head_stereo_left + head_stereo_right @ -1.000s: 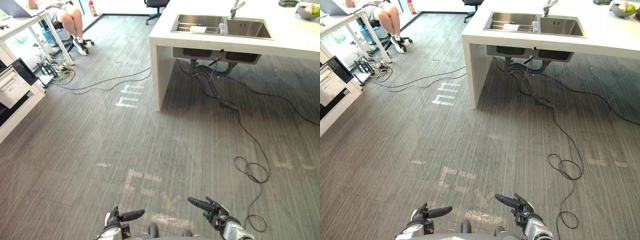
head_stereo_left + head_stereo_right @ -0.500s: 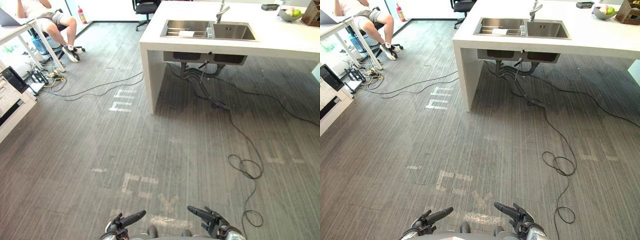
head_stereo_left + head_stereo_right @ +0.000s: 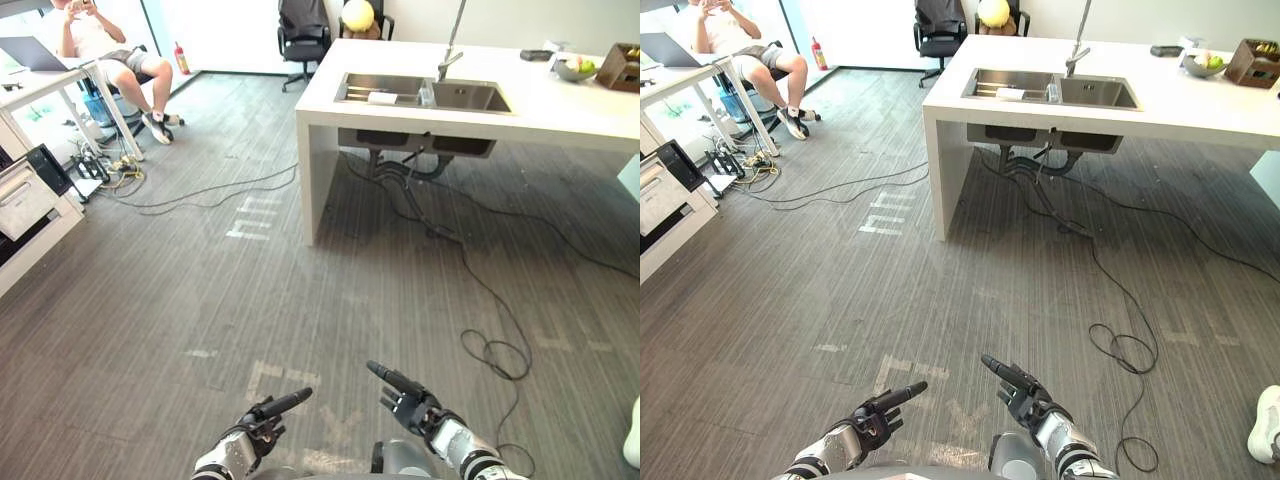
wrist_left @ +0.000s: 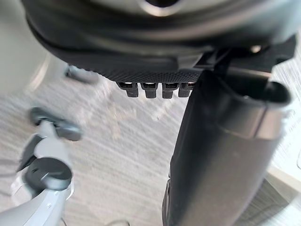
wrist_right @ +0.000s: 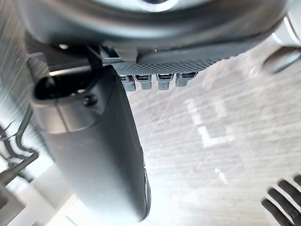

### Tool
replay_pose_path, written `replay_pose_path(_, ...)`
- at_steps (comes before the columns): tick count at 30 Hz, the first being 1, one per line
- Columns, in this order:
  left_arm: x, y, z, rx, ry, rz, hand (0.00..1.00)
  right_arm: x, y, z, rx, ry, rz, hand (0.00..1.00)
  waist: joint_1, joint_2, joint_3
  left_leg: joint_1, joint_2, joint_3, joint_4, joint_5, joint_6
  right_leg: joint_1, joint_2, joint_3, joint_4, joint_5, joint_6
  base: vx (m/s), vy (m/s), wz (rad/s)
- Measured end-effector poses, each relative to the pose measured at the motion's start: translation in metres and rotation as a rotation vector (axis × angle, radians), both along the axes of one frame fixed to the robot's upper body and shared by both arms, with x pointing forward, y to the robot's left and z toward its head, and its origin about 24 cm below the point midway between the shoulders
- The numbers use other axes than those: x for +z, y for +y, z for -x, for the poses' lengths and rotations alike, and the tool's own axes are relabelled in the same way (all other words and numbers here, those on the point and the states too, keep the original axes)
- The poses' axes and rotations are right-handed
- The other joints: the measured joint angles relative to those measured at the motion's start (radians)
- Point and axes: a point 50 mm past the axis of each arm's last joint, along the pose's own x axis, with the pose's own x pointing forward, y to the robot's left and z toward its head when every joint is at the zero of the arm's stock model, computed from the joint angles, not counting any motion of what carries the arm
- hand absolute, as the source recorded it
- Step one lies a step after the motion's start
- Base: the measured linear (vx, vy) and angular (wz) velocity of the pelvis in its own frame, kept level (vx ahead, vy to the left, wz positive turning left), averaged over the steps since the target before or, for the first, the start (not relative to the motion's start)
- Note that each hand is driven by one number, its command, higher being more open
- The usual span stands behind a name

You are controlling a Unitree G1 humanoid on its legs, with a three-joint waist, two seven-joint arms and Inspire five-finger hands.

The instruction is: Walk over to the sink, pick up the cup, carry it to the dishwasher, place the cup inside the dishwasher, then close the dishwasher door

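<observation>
Left eye view, closest in: the left hand (image 3: 255,425) and the right hand (image 3: 410,408) hang low over the floor (image 3: 150,300). Both hands are open, with loose fingers and the thumbs sticking out. They hold nothing and touch nothing. The floor is grey with thin stripes and has pale tape marks (image 3: 255,218) on it. A black cable (image 3: 200,190) lies across it farther off. Past that stands a white worktop (image 3: 560,115) with a steel sink (image 3: 470,97) and a tall tap (image 3: 452,55). The small clear cup (image 3: 427,95) is at the sink, by the wall between its two bowls, well apart from both hands. A fruit bowl (image 3: 572,70) sits on the worktop's far right. At the back left, a person (image 3: 100,45) sits at a desk, and a black chair (image 3: 303,30) stands behind the worktop.
</observation>
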Motion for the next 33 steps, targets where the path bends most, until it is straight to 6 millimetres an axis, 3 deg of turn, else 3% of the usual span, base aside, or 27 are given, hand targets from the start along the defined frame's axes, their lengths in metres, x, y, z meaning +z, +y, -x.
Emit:
replay_pose_path(1, 0.001, -0.001, -0.004, -0.001, -0.006, -0.001, 1.0, 0.0, 0.001, 0.0, -0.006, -0.002, -0.008, 1.0, -0.004, -0.01, 0.011, -0.013, 0.006, -0.01, 0.028, -0.019, -0.005, 0.002, 0.013, 0.0, -0.127, 0.053, 0.001, 0.18, -0.084, 0.25)
replay_pose_path(4, 0.001, -0.001, -0.003, 0.019, 0.01, -0.007, 1.0, 0.0, 0.003, 0.001, -0.017, -0.012, -0.016, 1.0, -0.003, -0.034, 0.038, -0.044, 0.007, -0.02, 0.127, -0.105, -0.042, 0.039, 0.014, -0.011, -0.344, 0.114, -0.003, 0.24, -0.173, 0.12)
replay_pose_path(5, 0.001, 0.001, -0.002, 0.02, 0.018, -0.013, 1.0, -0.001, 0.004, 0.003, -0.025, -0.009, -0.023, 1.0, -0.001, -0.046, 0.043, -0.04, 0.002, -0.022, 0.146, -0.127, -0.052, 0.061, 0.009, -0.013, -0.369, 0.117, -0.002, 0.27, -0.22, -0.01)
replay_pose_path(6, 0.0, 0.002, -0.001, 0.024, 0.029, -0.023, 1.0, -0.001, 0.002, 0.005, -0.043, -0.019, -0.02, 1.0, -0.001, -0.038, 0.046, -0.037, 0.022, -0.025, 0.166, -0.161, -0.071, 0.06, 0.019, -0.031, -0.364, 0.185, -0.016, 0.24, -0.178, 0.01)
replay_pose_path(8, 0.0, 0.001, -0.001, 0.029, 0.027, -0.022, 1.0, 0.0, -0.003, 0.007, -0.077, -0.04, -0.018, 1.0, -0.009, -0.024, 0.042, -0.029, 0.061, -0.049, 0.158, -0.191, -0.096, 0.038, 0.045, -0.056, -0.306, 0.199, -0.043, 0.37, -0.215, 0.2)
replay_pose_path(9, -0.001, 0.004, 0.002, 0.04, 0.026, -0.03, 1.0, 0.0, -0.007, 0.011, -0.087, -0.045, -0.009, 1.0, -0.017, -0.016, 0.033, -0.004, 0.09, -0.061, 0.123, -0.197, -0.102, 0.031, 0.063, -0.082, -0.27, 0.195, -0.071, 0.54, -0.257, 0.31)
replay_pose_path(10, -0.004, 0.004, 0.009, 0.054, 0.037, -0.025, 1.0, -0.001, -0.01, 0.017, -0.092, -0.038, 0.0, 1.0, -0.021, -0.003, 0.009, 0.019, 0.115, -0.065, 0.095, -0.198, -0.1, 0.031, 0.088, -0.1, -0.26, 0.162, -0.118, 0.61, -0.246, 0.23)
replay_pose_path(11, -0.005, 0.002, 0.015, 0.071, 0.037, -0.013, 1.0, -0.004, -0.013, 0.023, -0.105, -0.029, 0.008, 1.0, -0.021, 0.007, -0.014, -0.013, 0.132, -0.069, 0.208, -0.191, -0.114, 0.033, 0.113, -0.109, -0.25, 0.128, -0.173, 0.55, -0.204, 0.08)
replay_pose_path(12, -0.006, 0.002, 0.015, 0.082, 0.031, -0.005, 1.0, -0.004, -0.015, 0.025, -0.109, -0.026, 0.015, 1.0, -0.02, 0.006, -0.015, -0.048, 0.143, -0.064, 0.296, -0.18, -0.125, 0.043, 0.117, -0.11, -0.245, 0.118, -0.179, 0.68, -0.235, 0.02)
replay_pose_path(13, -0.006, 0.0, 0.017, 0.099, 0.01, 0.01, 1.0, -0.006, -0.019, 0.031, -0.093, -0.016, 0.039, 1.0, -0.022, 0.019, -0.023, -0.137, 0.184, -0.071, 0.531, -0.12, -0.187, 0.086, 0.139, -0.114, -0.248, 0.089, -0.189, 0.55, -0.185, -0.06)
replay_pose_path(14, -0.004, 0.001, 0.014, 0.11, -0.014, 0.016, 1.0, -0.006, -0.021, 0.033, -0.075, -0.009, 0.055, 1.0, -0.022, 0.033, -0.03, -0.2, 0.214, -0.071, 0.686, -0.046, -0.197, 0.124, 0.16, -0.112, -0.263, 0.069, -0.198, 0.56, -0.164, -0.09)
replay_pose_path(15, -0.003, 0.001, 0.012, 0.116, -0.033, 0.015, 1.0, -0.006, -0.021, 0.034, -0.058, -0.007, 0.063, 1.0, -0.02, 0.041, -0.033, -0.244, 0.237, -0.073, 0.786, -0.015, -0.198, 0.153, 0.175, -0.107, -0.275, 0.057, -0.205, 0.53, -0.113, -0.23)
replay_pose_path(16, 0.004, 0.003, 0.002, 0.124, -0.095, 0.008, 1.0, -0.006, -0.018, 0.032, -0.015, -0.008, 0.077, 1.0, -0.011, 0.046, -0.03, -0.344, 0.259, -0.081, 0.991, -0.032, -0.187, 0.224, 0.199, -0.092, -0.296, 0.032, -0.217, 0.42, -0.088, -0.23)
replay_pose_path(18, 0.012, 0.001, -0.008, 0.124, -0.149, 0.012, 1.0, -0.005, -0.016, 0.028, 0.001, -0.013, 0.075, 1.0, 0.009, 0.043, -0.025, -0.423, 0.231, -0.091, 1.048, -0.048, -0.181, 0.298, 0.203, -0.07, -0.325, 0.017, -0.215, 0.43, -0.079, -0.41)
replay_pose_path(20, 0.021, 0.001, -0.015, 0.138, -0.208, 0.016, 1.0, 0.0, -0.014, 0.015, 0.03, -0.044, 0.078, 1.0, 0.035, 0.038, -0.019, -0.488, 0.196, -0.072, 0.946, -0.072, -0.174, 0.368, 0.2, -0.022, -0.374, 0.016, -0.213, 0.46, -0.028, -0.79)
replay_pose_path(21, 0.026, 0.002, -0.018, 0.142, -0.242, 0.009, 1.0, 0.006, -0.009, 0.003, 0.064, -0.077, 0.077, 1.0, 0.058, 0.037, -0.016, -0.513, 0.183, -0.052, 0.812, -0.075, -0.169, 0.397, 0.193, 0.014, -0.396, 0.01, -0.204, 0.4, 0.045, -0.96)
replay_pose_path(23, 0.031, 0.002, -0.021, 0.144, -0.278, -0.003, 1.0, 0.017, -0.004, -0.015, 0.09, -0.134, 0.075, 1.0, 0.067, 0.028, -0.005, -0.53, 0.144, -0.044, 0.546, -0.069, -0.158, 0.423, 0.172, 0.059, -0.405, -0.008, -0.186, 0.37, 0.091, -0.72)
replay_pose_path(25, 0.035, -0.002, -0.023, 0.161, -0.302, -0.01, 1.0, 0.023, 0.0, -0.026, 0.061, -0.161, 0.052, 1.0, 0.067, 0.036, 0.006, -0.515, 0.085, -0.072, 0.159, 0.043, -0.165, 0.459, 0.147, 0.09, -0.407, -0.037, -0.159, 0.5, 0.206, -0.33)
replay_pose_path(27, 0.039, 0.002, -0.024, 0.186, -0.334, -0.033, 1.0, 0.019, 0.0, -0.02, 0.057, -0.135, 0.049, 1.0, 0.076, 0.05, 0.013, -0.5, 0.085, -0.055, 0.009, 0.1, -0.17, 0.507, 0.148, 0.109, -0.402, -0.085, -0.135, 0.47, 0.245, -0.28)
replay_pose_path(28, 0.042, 0.006, -0.025, 0.198, -0.356, -0.062, 1.0, 0.012, -0.004, -0.007, 0.046, -0.092, 0.049, 1.0, 0.087, 0.059, 0.019, -0.487, 0.101, -0.027, -0.01, 0.155, -0.151, 0.545, 0.163, 0.125, -0.38, -0.137, -0.12, 0.44, 0.249, -0.2)
replay_pose_path(30, 0.048, 0.014, -0.031, 0.201, -0.39, -0.109, 1.0, 0.002, -0.001, 0.008, 0.025, -0.027, 0.027, 1.0, 0.091, 0.043, 0.03, -0.472, 0.097, -0.011, 0.015, 0.278, -0.124, 0.563, 0.146, 0.125, -0.335, -0.177, -0.114, 0.33, 0.192, 0.07)
replay_pose_path(33, 0.075, 0.021, -0.043, 0.206, -0.548, -0.183, 1.0, -0.006, -0.003, 0.027, 0.019, 0.036, 0.027, 1.0, 0.112, 0.032, 0.035, -0.472, 0.045, -0.002, 0.05, 0.283, -0.094, 0.539, 0.096, 0.175, -0.267, -0.166, -0.104, 0.44, 0.286, 0.02)
